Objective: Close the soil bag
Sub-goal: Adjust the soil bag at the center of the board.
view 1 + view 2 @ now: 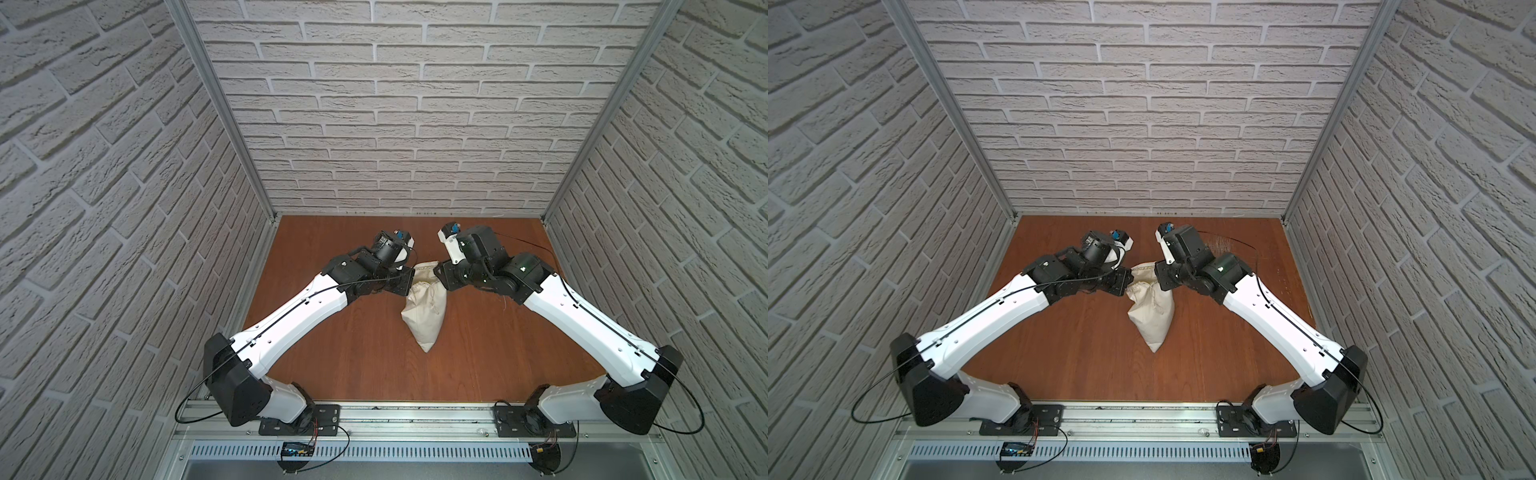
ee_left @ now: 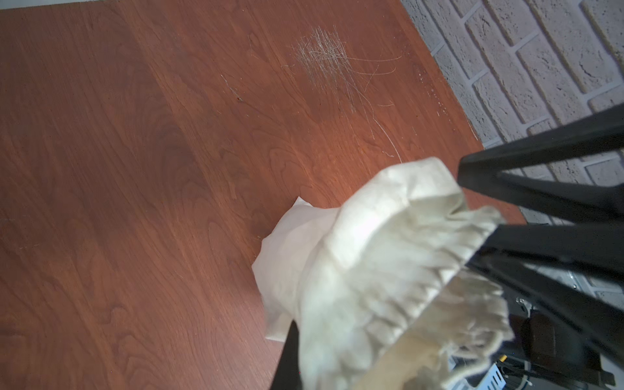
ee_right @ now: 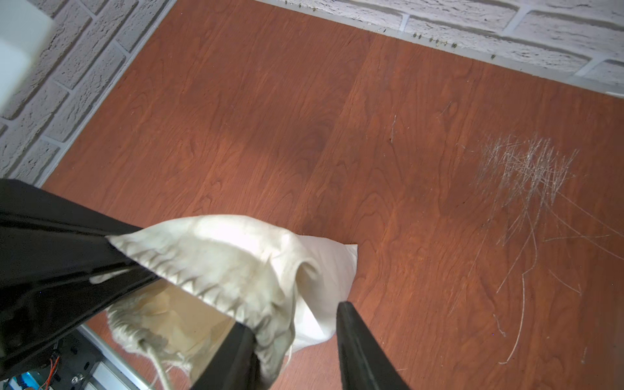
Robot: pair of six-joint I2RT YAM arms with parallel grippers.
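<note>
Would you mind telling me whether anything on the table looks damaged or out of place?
Yes: the wooden table bears a patch of pale scratches beyond the soil bag, toward the far right corner. Nothing looks spilled.

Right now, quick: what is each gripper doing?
Left gripper: closed on the soil bag, at its gathered rim.
Right gripper: open, jaws apart, gripping nothing.

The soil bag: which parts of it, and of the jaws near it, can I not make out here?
- The soil bag, its mouth: both top views, covered by the left arm and right arm.
- The left gripper, its jaws: left wrist view, behind the bag's cloth.
- The cord: right wrist view, blurred, cut off by the picture's edge.
- The contents: right wrist view, blurred brown; soil or not, unclear.
</note>
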